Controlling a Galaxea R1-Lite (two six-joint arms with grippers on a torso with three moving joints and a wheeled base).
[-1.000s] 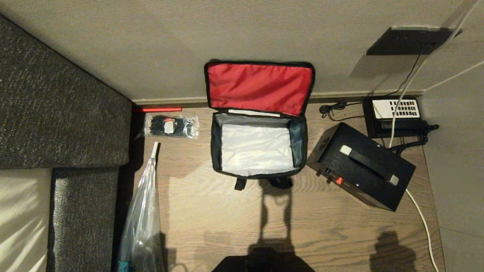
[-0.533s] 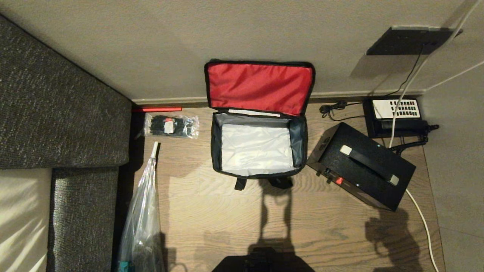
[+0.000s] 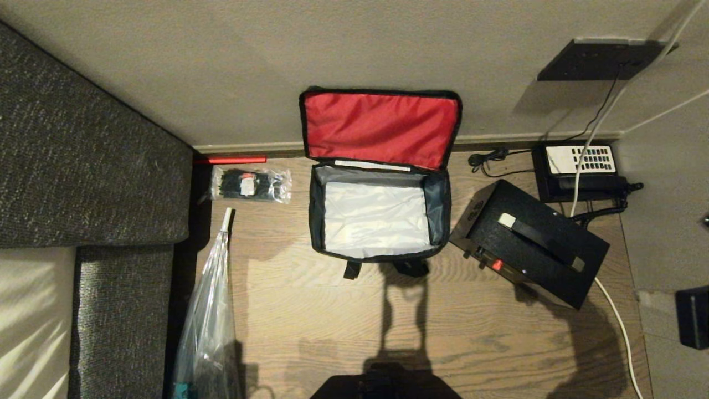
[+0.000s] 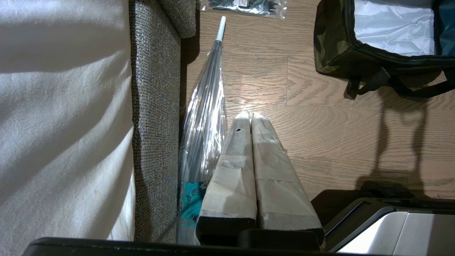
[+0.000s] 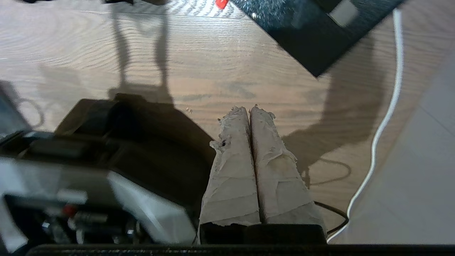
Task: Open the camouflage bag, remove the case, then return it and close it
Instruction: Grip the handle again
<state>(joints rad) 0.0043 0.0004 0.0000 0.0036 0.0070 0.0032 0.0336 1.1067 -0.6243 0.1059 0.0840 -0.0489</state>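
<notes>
The camouflage bag (image 3: 379,213) stands open on the wooden floor against the wall. Its red-lined lid (image 3: 381,127) leans back, and the pale lining inside holds nothing. Its camouflage side (image 4: 334,46) shows in the left wrist view. The black case (image 3: 559,221), with a handle and a red latch, lies on the floor to the right of the bag. My right gripper (image 5: 250,108) is shut and empty, hanging over bare floor short of the case (image 5: 312,35). My left gripper (image 4: 247,114) is shut, parked low beside the sofa.
A grey sofa (image 3: 83,166) fills the left side. A clear folded umbrella (image 3: 210,310) and a packet of black ties (image 3: 252,184) lie beside it. A desk telephone (image 3: 579,169) and a white cable (image 3: 615,310) sit right of the case. A black part of my right arm (image 3: 692,316) shows at the right edge.
A black part of my right arm has come into the head view at the right edge, and its shadow has spread toward the case. Bag and case have not moved.
</notes>
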